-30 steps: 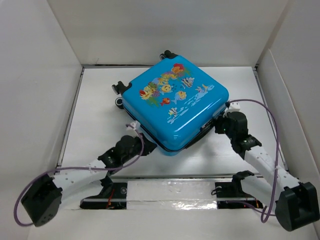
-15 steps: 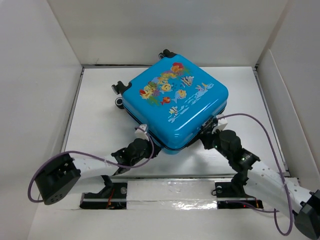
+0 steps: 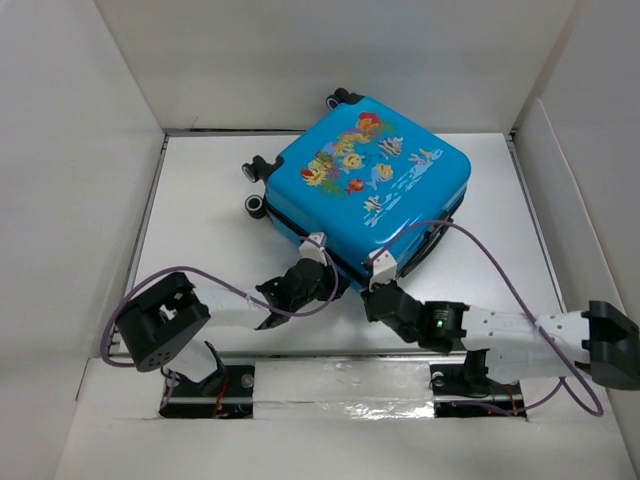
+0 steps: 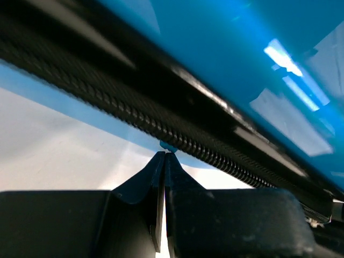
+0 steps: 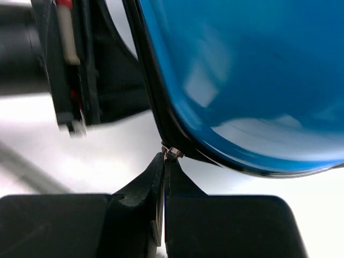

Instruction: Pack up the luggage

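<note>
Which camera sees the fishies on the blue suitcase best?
The top external view: the luggage lies whole there, its fish print facing up. Both wrist views show only plain blue shell and dark zipper seam, no fish.

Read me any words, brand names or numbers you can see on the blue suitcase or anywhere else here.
No readable text.
The luggage lid shows only a cartoon fish print, with no lettering that can be made out.
The wrist views show plain blue shell and a black zipper, unmarked.
</note>
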`<action>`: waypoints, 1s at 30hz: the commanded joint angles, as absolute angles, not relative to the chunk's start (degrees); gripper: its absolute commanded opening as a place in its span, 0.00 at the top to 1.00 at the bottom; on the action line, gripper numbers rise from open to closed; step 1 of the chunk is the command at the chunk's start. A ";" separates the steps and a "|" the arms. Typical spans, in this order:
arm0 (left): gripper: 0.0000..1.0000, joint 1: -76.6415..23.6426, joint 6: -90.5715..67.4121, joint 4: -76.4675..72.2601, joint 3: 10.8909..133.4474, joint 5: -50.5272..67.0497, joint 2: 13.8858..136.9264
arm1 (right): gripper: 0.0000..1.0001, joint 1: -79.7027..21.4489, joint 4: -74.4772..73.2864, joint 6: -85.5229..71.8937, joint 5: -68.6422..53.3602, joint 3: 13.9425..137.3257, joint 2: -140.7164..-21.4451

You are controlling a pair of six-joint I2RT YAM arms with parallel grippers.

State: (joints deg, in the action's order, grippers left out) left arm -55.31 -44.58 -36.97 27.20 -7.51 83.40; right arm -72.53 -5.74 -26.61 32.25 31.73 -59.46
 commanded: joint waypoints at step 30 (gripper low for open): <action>0.01 -13.98 -47.37 -14.76 61.52 -7.56 86.91 | 1.00 -75.85 10.81 -32.08 31.38 29.27 -55.63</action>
State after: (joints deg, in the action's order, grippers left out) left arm -14.79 -47.66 -19.46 58.61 -7.97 85.30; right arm -74.04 4.47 -31.31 35.55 25.89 -55.66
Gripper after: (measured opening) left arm 0.989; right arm 0.018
